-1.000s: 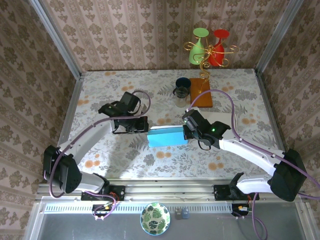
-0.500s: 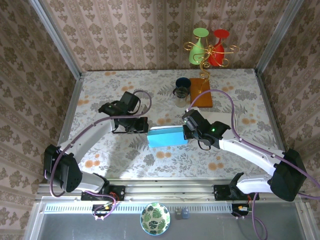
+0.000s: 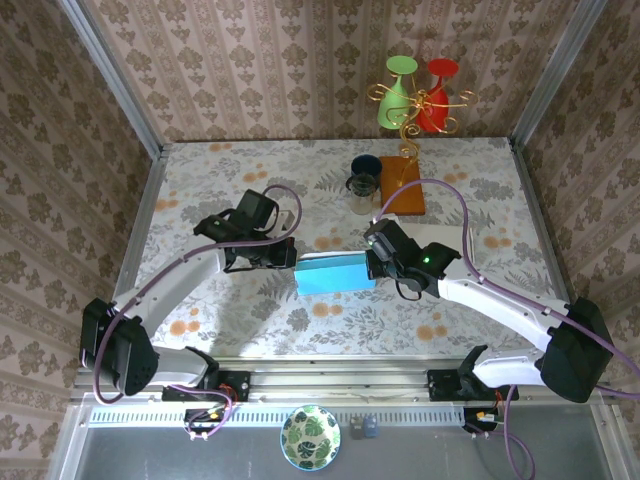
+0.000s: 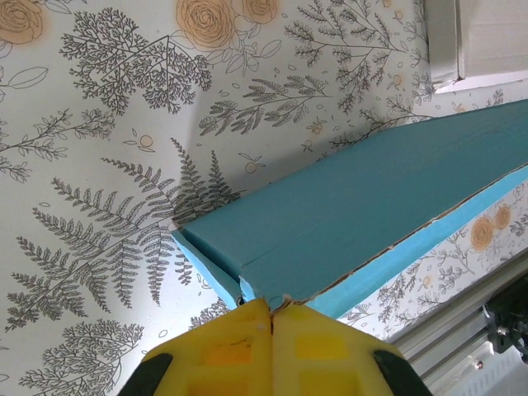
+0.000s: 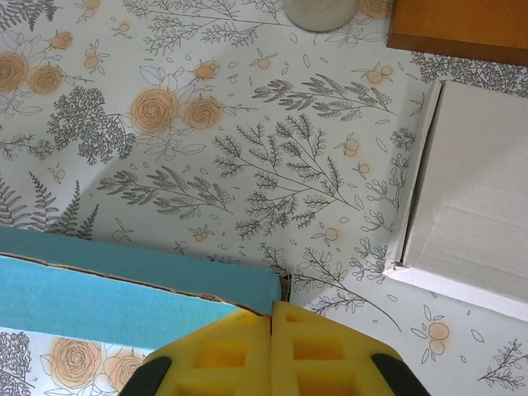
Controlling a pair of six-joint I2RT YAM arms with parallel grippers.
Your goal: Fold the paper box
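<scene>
A blue paper box (image 3: 335, 272) is held off the floral table between the two arms. My left gripper (image 3: 287, 254) is shut on the box's left end, where the yellow fingers (image 4: 235, 342) pinch the torn cardboard edge of the box (image 4: 355, 219). At the box's right end my right gripper (image 3: 372, 262) is shut on the corner of the box (image 5: 132, 285), with the yellow fingers (image 5: 309, 346) pressed together. A white inner face of the box (image 3: 325, 255) shows along its far edge.
A white flat carton piece (image 5: 478, 206) lies on the table just right of the right gripper. Behind stand a glass mug (image 3: 360, 187), a dark blue cup (image 3: 366, 164), a wooden block (image 3: 402, 185) and a wire stand with green and red glasses (image 3: 420, 95).
The left gripper has hardly moved, staying on the box's left end. The box and right arm have hardly moved.
</scene>
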